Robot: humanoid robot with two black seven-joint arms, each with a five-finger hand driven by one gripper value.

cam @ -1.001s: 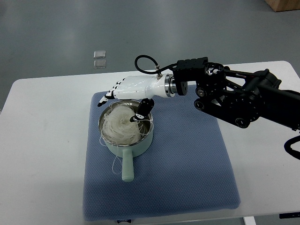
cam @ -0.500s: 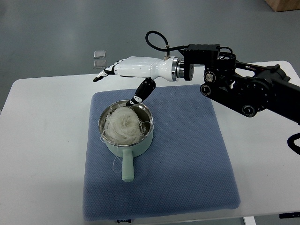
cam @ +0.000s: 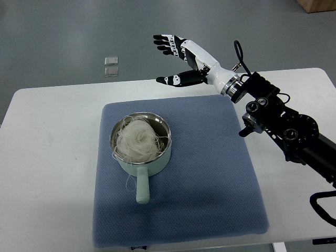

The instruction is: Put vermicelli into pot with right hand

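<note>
A pale green pot (cam: 140, 157) with a steel inside stands on the left part of the blue mat (cam: 210, 173), its handle pointing toward the front. A bundle of white vermicelli (cam: 137, 140) fills the pot, and a few strands hang over the rim. My right hand (cam: 170, 59) is raised well above and behind the pot, past the mat's back edge, fingers spread and holding nothing. Its black arm (cam: 283, 128) comes in from the right. My left arm does not show.
The mat lies on a white table (cam: 47, 157). Two small clear squares (cam: 111, 65) lie on the grey floor beyond the table's back edge. A brown box corner (cam: 320, 5) shows at the top right.
My right hand has lifted away from the pot's rim and swung up and to the right. The vermicelli stays in the pot.
</note>
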